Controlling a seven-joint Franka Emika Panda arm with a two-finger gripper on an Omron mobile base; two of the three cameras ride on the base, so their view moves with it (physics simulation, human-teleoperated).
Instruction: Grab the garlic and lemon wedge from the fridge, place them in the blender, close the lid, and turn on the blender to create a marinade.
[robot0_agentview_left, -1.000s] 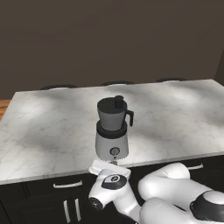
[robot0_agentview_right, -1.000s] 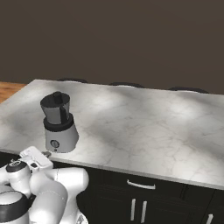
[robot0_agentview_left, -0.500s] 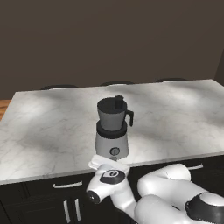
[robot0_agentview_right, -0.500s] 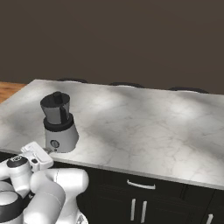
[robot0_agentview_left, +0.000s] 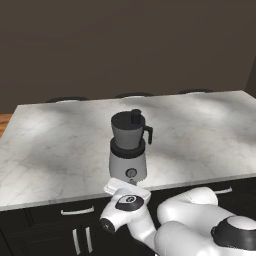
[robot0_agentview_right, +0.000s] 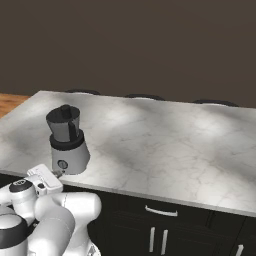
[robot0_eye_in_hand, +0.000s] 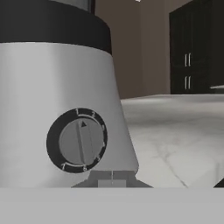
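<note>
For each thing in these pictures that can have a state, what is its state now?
lid: on the blender jar, closing it.
blender: upright on the marble counter, near its front edge.
knob: pointer up, between marks 1 and 2.
gripper: shut, empty, just below the knob.

Marble desk (robot0_agentview_left: 60, 150) with one obstacle: the blender (robot0_agentview_left: 128, 147), lid (robot0_agentview_left: 129, 118) seated, near the front edge. Open surface lies to its left, right and behind. The tool (robot0_agentview_right: 56, 175), shut, sits directly before the blender's knob (robot0_eye_in_hand: 78, 141).
</note>
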